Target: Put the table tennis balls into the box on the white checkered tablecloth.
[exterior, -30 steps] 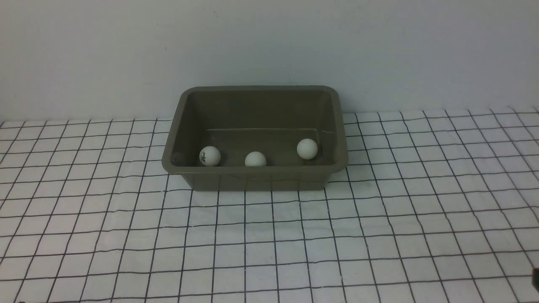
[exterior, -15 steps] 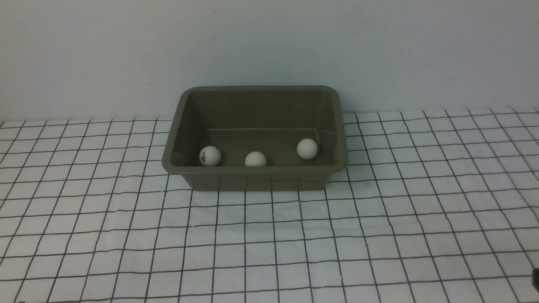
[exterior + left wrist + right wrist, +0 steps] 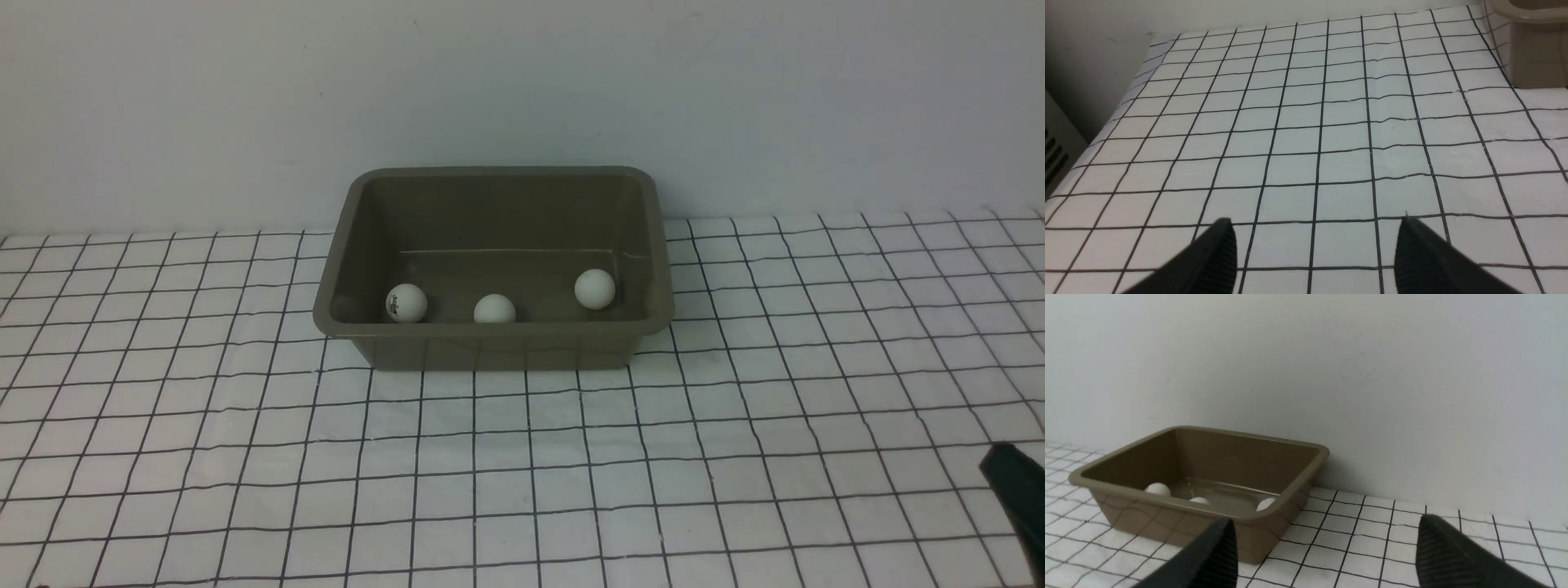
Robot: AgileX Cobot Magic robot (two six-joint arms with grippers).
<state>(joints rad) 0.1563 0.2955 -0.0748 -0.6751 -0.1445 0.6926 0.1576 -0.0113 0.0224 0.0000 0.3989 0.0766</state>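
The olive-brown box (image 3: 490, 331) stands on the white checkered tablecloth (image 3: 522, 457) near the back wall. Three white table tennis balls lie on its floor: one with a dark logo (image 3: 406, 303) at the left, one (image 3: 495, 309) in the middle, one (image 3: 594, 288) at the right. My right gripper (image 3: 1326, 520) is open and holds nothing; it hangs high, right of the box (image 3: 1180, 503), well apart from it. One of its black fingers (image 3: 1015, 488) shows at the front view's lower right edge. My left gripper (image 3: 1314, 222) is open over bare cloth, with the box's corner (image 3: 1535, 53) far off.
A plain grey wall rises right behind the box. In the left wrist view the cloth ends at the table's far left edge (image 3: 1126, 102), beside a dark gap and a grey vented panel (image 3: 1055, 151).
A finger of my right gripper has come further into the front view at the lower right, moving up and inward. The box and the three balls have not moved.
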